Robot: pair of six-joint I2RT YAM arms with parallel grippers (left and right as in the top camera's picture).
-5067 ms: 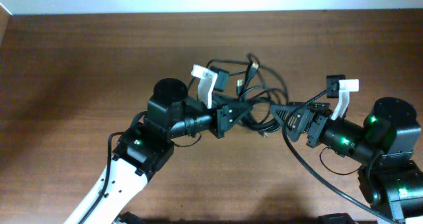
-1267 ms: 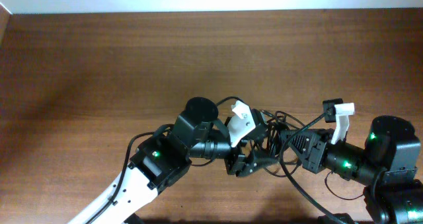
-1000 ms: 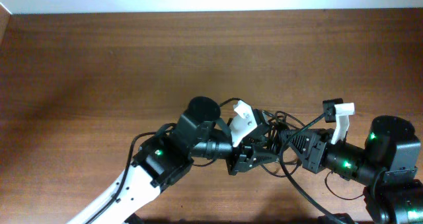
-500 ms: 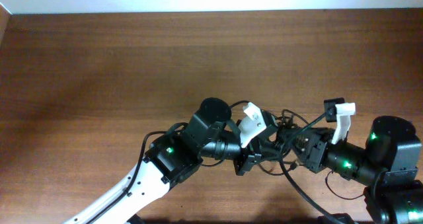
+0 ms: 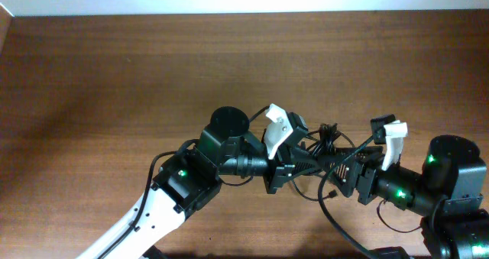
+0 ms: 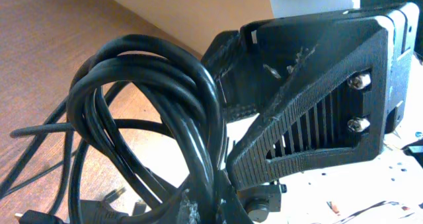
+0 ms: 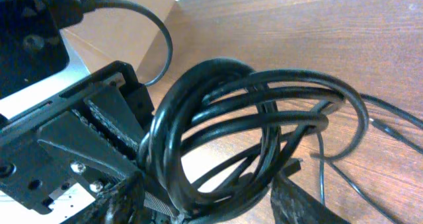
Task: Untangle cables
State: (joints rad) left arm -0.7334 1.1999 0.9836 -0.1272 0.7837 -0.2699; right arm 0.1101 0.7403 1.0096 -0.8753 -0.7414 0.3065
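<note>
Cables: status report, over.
Left gripper shut on cables. Right gripper open, bunch between its fingers. Loops not yet untangled. Nothing else in the way.

The left arm (image 5: 164,202) stretches in from left of the cables (image 5: 327,137), the left tool (image 5: 293,167) clamped tight on them. The right arm (image 5: 447,175) faces it from their right, the right tool (image 5: 338,175) with jaws parted around the loops.
</note>
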